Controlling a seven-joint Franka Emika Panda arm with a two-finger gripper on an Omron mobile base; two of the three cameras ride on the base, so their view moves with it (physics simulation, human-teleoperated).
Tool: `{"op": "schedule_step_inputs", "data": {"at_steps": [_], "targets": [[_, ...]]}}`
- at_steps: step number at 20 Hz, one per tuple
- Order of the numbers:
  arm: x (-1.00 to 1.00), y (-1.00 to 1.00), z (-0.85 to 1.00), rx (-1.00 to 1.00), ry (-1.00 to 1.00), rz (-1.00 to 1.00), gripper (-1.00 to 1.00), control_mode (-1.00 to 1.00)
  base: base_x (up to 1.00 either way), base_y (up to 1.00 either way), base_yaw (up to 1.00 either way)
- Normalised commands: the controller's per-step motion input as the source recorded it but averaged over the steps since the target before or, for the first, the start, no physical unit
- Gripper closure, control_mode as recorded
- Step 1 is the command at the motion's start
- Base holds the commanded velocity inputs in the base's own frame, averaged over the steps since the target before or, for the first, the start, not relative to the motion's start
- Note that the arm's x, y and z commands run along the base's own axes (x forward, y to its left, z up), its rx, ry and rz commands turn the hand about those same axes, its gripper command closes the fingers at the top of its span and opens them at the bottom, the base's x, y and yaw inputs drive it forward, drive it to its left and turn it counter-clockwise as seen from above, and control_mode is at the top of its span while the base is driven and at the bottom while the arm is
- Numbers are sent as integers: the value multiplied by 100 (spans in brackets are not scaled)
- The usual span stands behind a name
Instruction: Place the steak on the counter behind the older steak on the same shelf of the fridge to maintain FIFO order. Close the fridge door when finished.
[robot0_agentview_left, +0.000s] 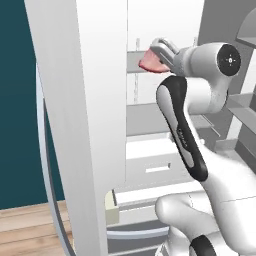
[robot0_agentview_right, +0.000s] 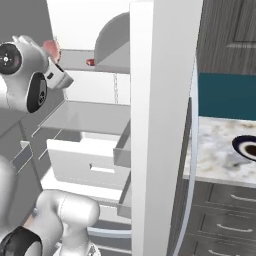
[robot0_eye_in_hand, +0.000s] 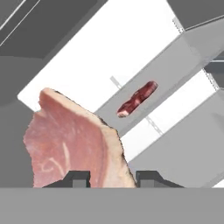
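My gripper (robot0_eye_in_hand: 111, 177) is shut on the steak (robot0_eye_in_hand: 74, 144), a thick pale pink chunk with a darker rim that stands between the two fingertips. In the left base view the gripper (robot0_agentview_left: 158, 54) holds the steak (robot0_agentview_left: 151, 62) inside the open fridge (robot0_agentview_left: 150, 25), just above the front of the higher shelf (robot0_agentview_left: 133, 69). Farther in on that shelf (robot0_eye_in_hand: 179, 59) lies the older steak (robot0_eye_in_hand: 138, 99), a flat dark red slab, apart from the held piece. The right base view shows the steak (robot0_agentview_right: 51, 48) left of the older steak (robot0_agentview_right: 90, 62). The marble counter (robot0_agentview_right: 215, 150) is at the right.
An open fridge door (robot0_agentview_left: 85, 110) stands close on the arm's left, and the other door (robot0_agentview_right: 162, 120) separates the fridge from the counter. A lower shelf (robot0_agentview_right: 82, 117) and a white drawer (robot0_agentview_right: 95, 162) lie under the gripper. A dark bowl (robot0_agentview_right: 246, 146) sits on the counter.
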Motion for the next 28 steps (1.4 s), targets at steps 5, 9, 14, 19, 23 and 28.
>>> {"op": "schedule_step_inputs", "data": {"at_steps": [5,9,14,19,23,28], "targets": [[96,32,15,0,7,0,100,-100,0,0,0],[93,5,1,0,11,0,100,-100,0,0,0],[90,1,5,0,13,0,100,-100,0,0,0],[64,17,0,-1,4,0,100,-100,0,0,0],[56,33,0,-2,0,0,100,-100,0,0,0],[51,24,-2,-3,0,0,100,-100,0,0,0]]}}
